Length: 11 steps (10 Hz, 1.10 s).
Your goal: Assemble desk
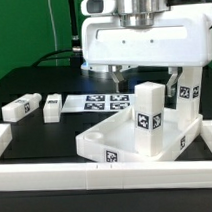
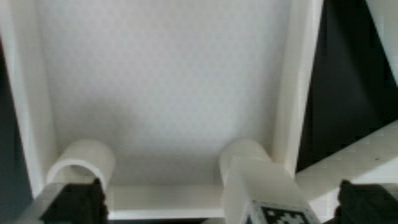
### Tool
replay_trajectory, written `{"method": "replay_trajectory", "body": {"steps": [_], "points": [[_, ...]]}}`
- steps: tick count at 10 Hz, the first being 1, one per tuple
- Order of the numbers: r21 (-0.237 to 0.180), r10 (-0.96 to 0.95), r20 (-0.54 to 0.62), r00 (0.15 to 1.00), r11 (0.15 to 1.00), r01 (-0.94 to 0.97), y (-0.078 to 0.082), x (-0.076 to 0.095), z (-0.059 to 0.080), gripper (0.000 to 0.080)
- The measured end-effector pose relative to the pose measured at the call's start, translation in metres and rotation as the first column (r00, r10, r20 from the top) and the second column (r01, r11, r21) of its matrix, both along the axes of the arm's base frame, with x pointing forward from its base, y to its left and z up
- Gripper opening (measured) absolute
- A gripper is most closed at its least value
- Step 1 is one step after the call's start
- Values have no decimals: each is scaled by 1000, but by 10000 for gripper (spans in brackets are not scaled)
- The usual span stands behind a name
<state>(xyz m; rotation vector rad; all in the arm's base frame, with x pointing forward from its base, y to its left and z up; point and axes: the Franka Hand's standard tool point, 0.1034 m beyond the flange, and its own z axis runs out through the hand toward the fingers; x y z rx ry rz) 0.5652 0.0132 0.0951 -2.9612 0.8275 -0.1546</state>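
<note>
Jaws wide and empty, the gripper (image 1: 115,84) hovers above the tabletop (image 1: 91,143); descending carelessly could knock the centre-frame upright leg (image 1: 149,117) askew.

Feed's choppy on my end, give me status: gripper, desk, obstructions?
Gripper open, empty, above tabletop. Two upright legs in tabletop corners; two loose legs lying beside marker board. Nothing seen blocking.

The tabletop (image 1: 96,144) looks like white plastic with a soft satin sheen, finely patterned across its inner face in the wrist view (image 2: 169,90). The upright leg (image 1: 150,117) shares that plastic and carries matt printed tags. The counter (image 1: 55,136) is matt black. The border rails (image 1: 47,177) are smooth, faintly glossy white.
</note>
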Motion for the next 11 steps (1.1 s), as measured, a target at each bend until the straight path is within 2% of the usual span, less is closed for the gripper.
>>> {"method": "replay_trajectory", "body": {"steps": [3,6,10,11], "points": [[-35,53,15,998,998,-52,-18,-25,-23,648],[-51,55,5,998,997,-55,-28,-30,-40,648],[-52,60,2,998,997,-59,-30,-31,-42,648],[-54,69,5,998,996,-69,-38,-33,-44,648]]}}
